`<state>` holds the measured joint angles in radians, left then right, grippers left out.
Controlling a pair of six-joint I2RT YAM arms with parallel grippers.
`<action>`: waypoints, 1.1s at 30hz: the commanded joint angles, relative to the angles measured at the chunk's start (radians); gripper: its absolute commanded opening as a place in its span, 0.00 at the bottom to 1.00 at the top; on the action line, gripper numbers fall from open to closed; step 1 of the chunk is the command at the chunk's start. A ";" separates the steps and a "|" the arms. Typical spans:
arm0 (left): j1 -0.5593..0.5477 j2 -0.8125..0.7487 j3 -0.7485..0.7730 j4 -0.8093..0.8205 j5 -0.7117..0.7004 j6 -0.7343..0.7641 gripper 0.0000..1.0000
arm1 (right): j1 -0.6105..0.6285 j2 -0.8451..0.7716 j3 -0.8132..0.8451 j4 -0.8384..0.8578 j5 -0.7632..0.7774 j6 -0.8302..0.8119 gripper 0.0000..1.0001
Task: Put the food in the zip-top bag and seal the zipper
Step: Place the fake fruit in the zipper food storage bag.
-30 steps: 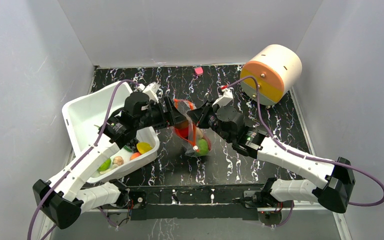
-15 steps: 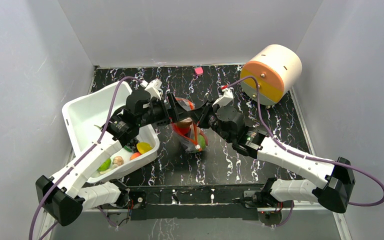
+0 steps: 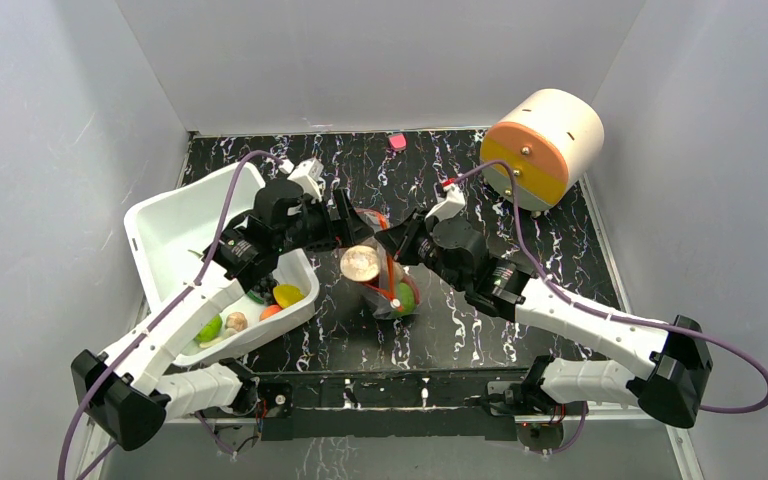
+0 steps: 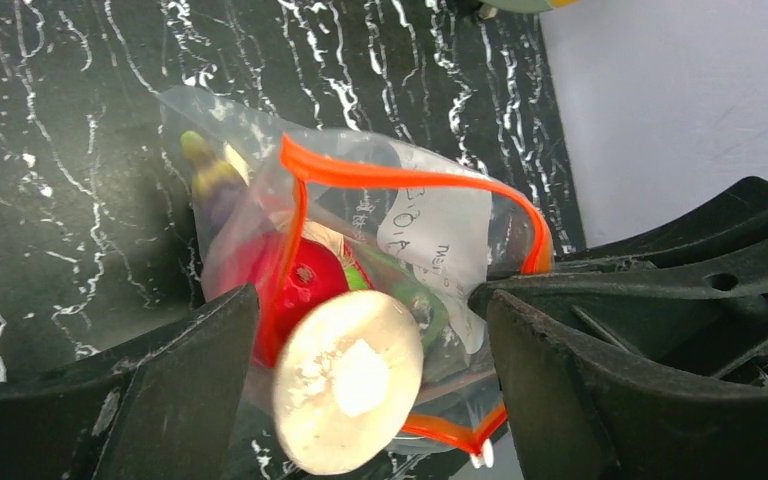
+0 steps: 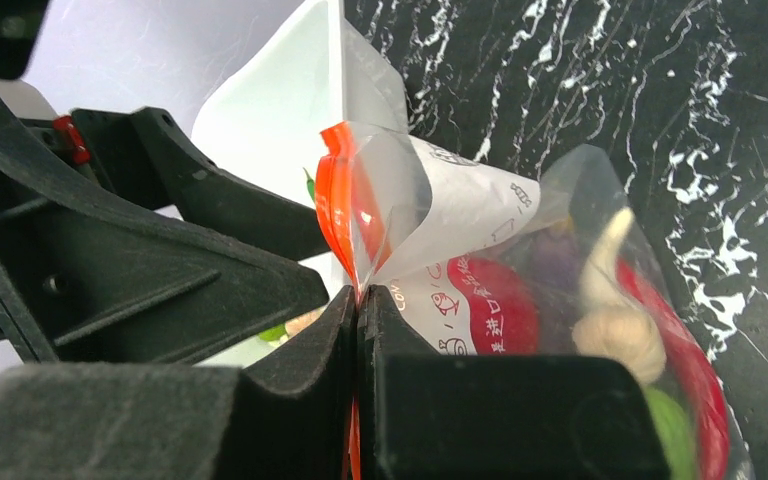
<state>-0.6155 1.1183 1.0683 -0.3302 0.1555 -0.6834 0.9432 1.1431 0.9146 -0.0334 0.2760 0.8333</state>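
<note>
Pinching zipper (image 5: pixel 335 200) of zip-top bag (image 3: pixel 388 290) at centre of top view with clenched right gripper (image 5: pixel 360 310); straddling tan round piece (image 4: pixel 348 380) at bag mouth with released left gripper (image 4: pixel 365 300), jaws wide.

Zip-top bag (image 4: pixel 440 235): one. Inside it: one red apple (image 4: pixel 310 283), one purple eggplant (image 4: pixel 216 188), one green fruit (image 3: pixel 405 296), one red chili (image 5: pixel 695 385). Tan mushroom (image 4: pixel 347 392): one. White tub (image 3: pixel 160 235): one, at least four toy pieces (image 3: pixel 288 294) showing. Cream-and-orange drum (image 3: pixel 542 145): one.
</note>
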 commanded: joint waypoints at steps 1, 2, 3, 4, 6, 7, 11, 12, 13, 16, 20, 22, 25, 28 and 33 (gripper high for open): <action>-0.005 0.009 0.069 -0.087 -0.049 0.062 0.80 | 0.006 -0.049 -0.013 0.058 0.019 0.035 0.00; -0.004 0.012 0.084 -0.114 -0.073 0.071 0.79 | 0.006 -0.050 -0.012 0.052 0.026 0.030 0.00; -0.005 0.012 0.098 -0.138 -0.090 0.079 0.77 | 0.005 -0.052 -0.010 0.047 0.034 0.025 0.00; -0.004 0.013 0.110 -0.162 -0.104 0.087 0.77 | 0.005 -0.054 -0.010 0.043 0.042 0.024 0.00; -0.004 0.007 0.140 -0.206 -0.125 0.097 0.75 | 0.002 -0.053 -0.007 0.034 0.051 0.024 0.00; -0.004 0.006 0.150 -0.227 -0.125 0.103 0.74 | 0.000 -0.053 -0.003 0.032 0.052 0.024 0.00; -0.004 -0.017 0.149 -0.297 -0.074 0.115 0.62 | -0.007 -0.057 0.006 0.030 0.056 0.024 0.00; -0.004 -0.026 0.138 -0.302 -0.052 0.109 0.59 | -0.009 -0.059 0.010 0.029 0.058 0.010 0.00; -0.004 -0.037 0.122 -0.299 -0.020 0.100 0.54 | -0.011 -0.059 0.014 0.027 0.059 -0.003 0.00; -0.004 -0.079 0.044 -0.237 0.107 0.062 0.52 | -0.020 -0.059 0.029 0.024 0.060 -0.009 0.00; -0.004 -0.138 -0.061 -0.125 0.208 -0.014 0.50 | -0.026 -0.062 0.038 0.030 0.056 -0.010 0.00; -0.004 -0.156 -0.095 -0.071 0.238 -0.048 0.50 | -0.026 -0.060 0.041 0.032 0.051 -0.010 0.00; -0.004 -0.147 -0.107 -0.046 0.234 -0.060 0.50 | -0.026 -0.059 0.043 0.033 0.043 -0.006 0.00; -0.004 -0.127 -0.115 -0.030 0.218 -0.059 0.53 | -0.026 -0.060 0.041 0.035 0.036 -0.001 0.00; -0.004 -0.090 -0.130 0.004 0.225 -0.058 0.49 | -0.027 -0.066 0.039 0.036 0.028 0.003 0.00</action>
<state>-0.6174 1.0088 0.9531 -0.3717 0.3454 -0.7303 0.9207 1.1179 0.8955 -0.0551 0.3080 0.8368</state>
